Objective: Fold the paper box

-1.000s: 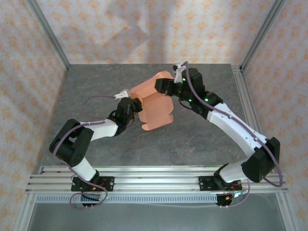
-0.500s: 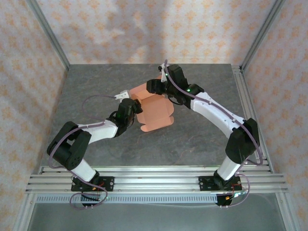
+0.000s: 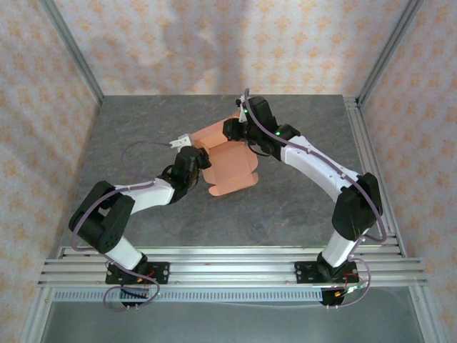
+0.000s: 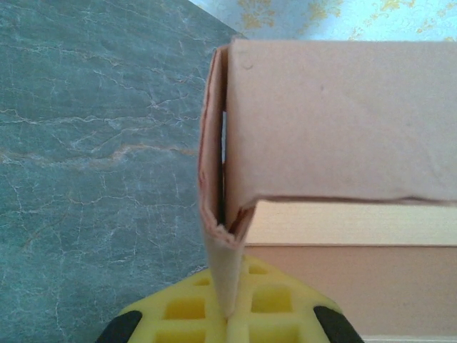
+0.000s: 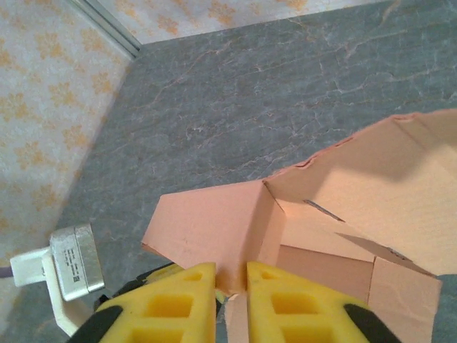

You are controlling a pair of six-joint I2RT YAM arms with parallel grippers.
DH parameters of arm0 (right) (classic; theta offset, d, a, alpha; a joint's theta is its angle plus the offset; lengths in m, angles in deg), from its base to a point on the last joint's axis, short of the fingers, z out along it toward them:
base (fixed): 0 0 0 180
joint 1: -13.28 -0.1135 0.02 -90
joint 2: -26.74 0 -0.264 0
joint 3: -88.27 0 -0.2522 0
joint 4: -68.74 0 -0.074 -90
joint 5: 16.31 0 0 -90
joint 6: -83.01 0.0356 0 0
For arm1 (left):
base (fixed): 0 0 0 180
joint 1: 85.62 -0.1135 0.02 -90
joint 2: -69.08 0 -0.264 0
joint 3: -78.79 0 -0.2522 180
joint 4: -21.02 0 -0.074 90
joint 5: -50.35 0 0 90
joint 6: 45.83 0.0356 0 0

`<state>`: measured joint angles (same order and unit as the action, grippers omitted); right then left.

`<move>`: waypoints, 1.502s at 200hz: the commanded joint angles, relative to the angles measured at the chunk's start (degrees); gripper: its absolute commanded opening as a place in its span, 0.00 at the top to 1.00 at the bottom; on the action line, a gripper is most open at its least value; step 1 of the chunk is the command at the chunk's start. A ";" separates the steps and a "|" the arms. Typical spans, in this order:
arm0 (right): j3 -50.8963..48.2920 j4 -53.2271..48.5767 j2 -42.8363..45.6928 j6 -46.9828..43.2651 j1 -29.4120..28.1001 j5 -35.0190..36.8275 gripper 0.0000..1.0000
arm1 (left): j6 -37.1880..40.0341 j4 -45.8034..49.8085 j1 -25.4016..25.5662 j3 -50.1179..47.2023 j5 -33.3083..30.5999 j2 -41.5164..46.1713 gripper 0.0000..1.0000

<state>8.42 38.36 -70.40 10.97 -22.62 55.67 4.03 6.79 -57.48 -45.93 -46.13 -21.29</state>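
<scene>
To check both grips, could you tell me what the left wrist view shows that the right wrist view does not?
Left wrist: the left gripper pinching a doubled edge of the paper box, seen end-on. Right wrist: the right gripper closing on a flap, the box's open inside, and a grey-white block. Both: salmon card over the grey table.

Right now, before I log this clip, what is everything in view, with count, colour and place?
paper box: one, salmon-orange, partly folded, mid-table between the grippers
table: one, grey marbled, under everything
walls: three, cream with orange pattern, around the table
rails: several, silver, along the near edge
left arm, right arm: two, white and black, reaching from the near edge
left gripper: one, yellow fingers, shut on a box flap
right gripper: one, yellow fingers, closing on the box's far flap
</scene>
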 commanded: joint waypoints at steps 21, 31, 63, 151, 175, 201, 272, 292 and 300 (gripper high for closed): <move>1.36 1.64 0.99 -0.36 0.26 -0.17 0.89 | 1.46 0.22 0.72 -0.19 -1.03 1.78 1.00; 0.73 2.07 1.94 -0.87 0.30 -0.18 0.76 | 1.39 0.86 0.67 0.08 -1.08 1.71 1.00; -3.60 4.11 7.84 -4.74 0.80 1.33 0.47 | 1.03 3.43 0.40 1.19 0.28 1.73 1.00; -18.51 7.93 23.27 -5.98 21.02 -8.24 0.42 | 8.53 7.94 -1.31 3.75 14.91 3.93 1.00; -19.33 9.22 20.43 -4.36 26.04 -16.88 0.45 | 10.95 8.61 -1.33 3.85 19.05 6.22 1.00; -19.84 11.44 16.86 -4.15 25.99 -24.12 0.48 | 10.88 8.82 -1.26 3.64 20.76 8.04 1.00; -23.08 12.67 19.49 -8.93 20.70 -28.50 0.51 | 9.90 14.17 -1.38 5.57 16.08 8.48 1.00; -23.59 12.07 20.03 -10.42 18.76 -27.72 0.51 | 7.88 14.62 -1.33 6.46 16.45 7.56 1.00; -23.66 11.69 20.04 -11.19 17.95 -27.31 0.51 | 7.59 14.58 -1.36 6.70 16.67 7.32 1.00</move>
<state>-14.36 48.59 -52.42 3.30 -2.66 28.85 12.75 20.30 -58.53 -41.98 -28.52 -13.80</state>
